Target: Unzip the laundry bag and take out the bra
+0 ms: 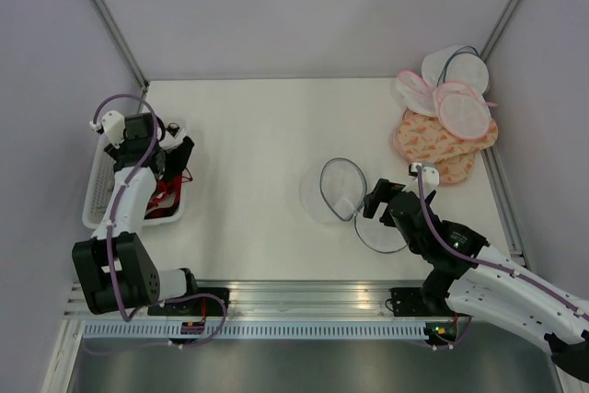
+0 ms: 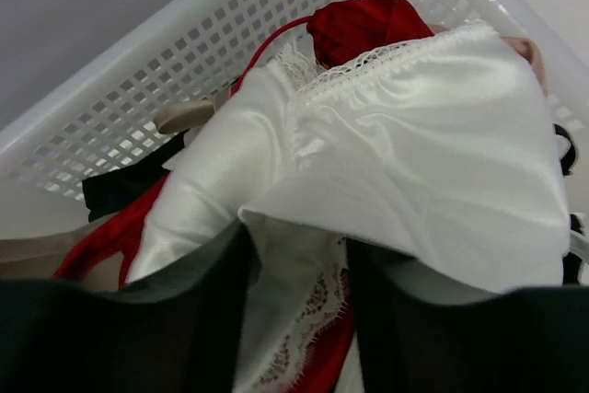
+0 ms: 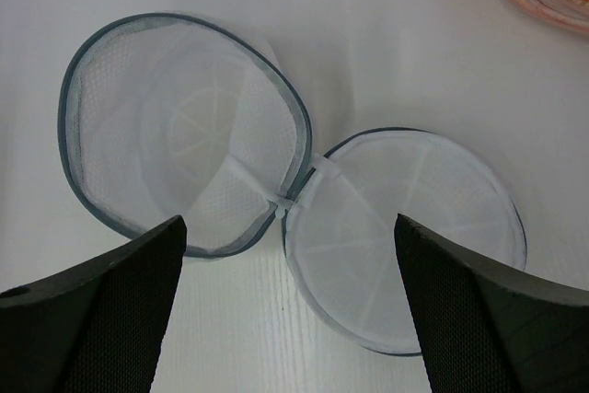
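The left gripper (image 2: 299,264) is hanging over the basket (image 1: 96,192) at the left edge of the table (image 1: 258,135), its jaws standing slightly apart, with the white satin bra (image 2: 442,154) lying between and under them on red cloth (image 2: 363,25). Right of centre, the laundry bag (image 3: 184,135) is lying unzipped on the table, both halves spread open. The right gripper (image 3: 287,227) is hovering over it with jaws spread wide.

The bag (image 1: 342,189) is lying open in the middle of the surface (image 1: 248,135), its two halves side by side and joined, the left half sitting farther back. The right tool (image 1: 373,200) is hanging over the join. The basket (image 1: 95,192) is sitting at the left edge, with the bra (image 2: 414,144) lying on other garments (image 2: 363,25) inside, under the left tool (image 2: 299,255). A heap (image 1: 446,121) of bags is lying in the far right corner.
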`<act>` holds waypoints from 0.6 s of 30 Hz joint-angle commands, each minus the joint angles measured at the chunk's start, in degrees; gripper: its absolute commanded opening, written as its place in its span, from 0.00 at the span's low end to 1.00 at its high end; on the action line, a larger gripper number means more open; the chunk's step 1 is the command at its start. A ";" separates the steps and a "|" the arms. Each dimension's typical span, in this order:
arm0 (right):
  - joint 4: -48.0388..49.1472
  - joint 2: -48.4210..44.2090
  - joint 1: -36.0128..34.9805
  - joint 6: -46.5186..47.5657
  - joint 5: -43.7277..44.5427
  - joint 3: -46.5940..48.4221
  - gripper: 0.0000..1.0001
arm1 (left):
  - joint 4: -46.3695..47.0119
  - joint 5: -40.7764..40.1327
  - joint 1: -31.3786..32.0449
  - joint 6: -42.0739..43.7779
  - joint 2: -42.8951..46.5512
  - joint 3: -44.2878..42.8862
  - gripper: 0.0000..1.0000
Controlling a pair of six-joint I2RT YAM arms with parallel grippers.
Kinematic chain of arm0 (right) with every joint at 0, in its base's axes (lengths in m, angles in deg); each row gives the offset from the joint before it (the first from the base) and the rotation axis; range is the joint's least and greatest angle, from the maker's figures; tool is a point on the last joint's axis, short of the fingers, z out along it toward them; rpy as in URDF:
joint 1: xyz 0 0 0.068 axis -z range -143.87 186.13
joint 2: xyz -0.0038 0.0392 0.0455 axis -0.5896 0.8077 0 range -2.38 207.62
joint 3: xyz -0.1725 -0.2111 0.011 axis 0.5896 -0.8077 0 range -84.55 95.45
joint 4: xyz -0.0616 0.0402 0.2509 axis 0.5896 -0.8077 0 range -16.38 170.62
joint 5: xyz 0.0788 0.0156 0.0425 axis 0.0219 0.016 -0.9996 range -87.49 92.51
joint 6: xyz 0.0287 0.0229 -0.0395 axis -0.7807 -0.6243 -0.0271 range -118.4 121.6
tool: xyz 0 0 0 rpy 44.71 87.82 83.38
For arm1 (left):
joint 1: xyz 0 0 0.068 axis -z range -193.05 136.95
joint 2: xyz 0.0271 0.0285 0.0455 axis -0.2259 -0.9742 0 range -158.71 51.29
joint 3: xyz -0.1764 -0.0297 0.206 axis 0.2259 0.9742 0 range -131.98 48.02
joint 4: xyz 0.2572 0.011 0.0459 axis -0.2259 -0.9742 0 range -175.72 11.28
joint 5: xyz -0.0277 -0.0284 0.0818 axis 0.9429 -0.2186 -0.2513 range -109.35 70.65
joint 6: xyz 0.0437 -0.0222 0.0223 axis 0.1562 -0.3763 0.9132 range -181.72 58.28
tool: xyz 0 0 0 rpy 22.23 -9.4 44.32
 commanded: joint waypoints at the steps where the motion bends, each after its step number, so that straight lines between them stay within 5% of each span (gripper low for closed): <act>1: 1.05 -0.57 -0.12 1.09 -0.87 -0.16 0.98 | -3.71 3.04 -0.02 -7.27 7.83 -1.16 0.55; 2: 1.05 -0.83 -0.04 1.09 -0.96 -0.33 0.98 | -3.80 3.39 -0.02 -7.89 10.20 -0.98 0.67; 3: 1.31 -1.19 -0.04 1.00 -0.96 -0.51 0.98 | -3.71 4.44 0.07 -8.94 12.31 -0.63 0.89; 4: 1.40 -1.28 -0.04 0.91 -1.13 -0.94 0.98 | -3.97 5.15 0.07 -9.21 16.25 -0.63 0.98; 12: -0.61 -0.75 -0.04 -1.54 2.36 -0.16 0.98 | -5.20 23.32 3.93 -7.81 30.95 -0.11 1.00; 18: -14.66 3.02 -0.04 -18.22 13.18 3.79 0.98 | -2.40 35.47 22.62 -4.82 35.27 5.25 1.00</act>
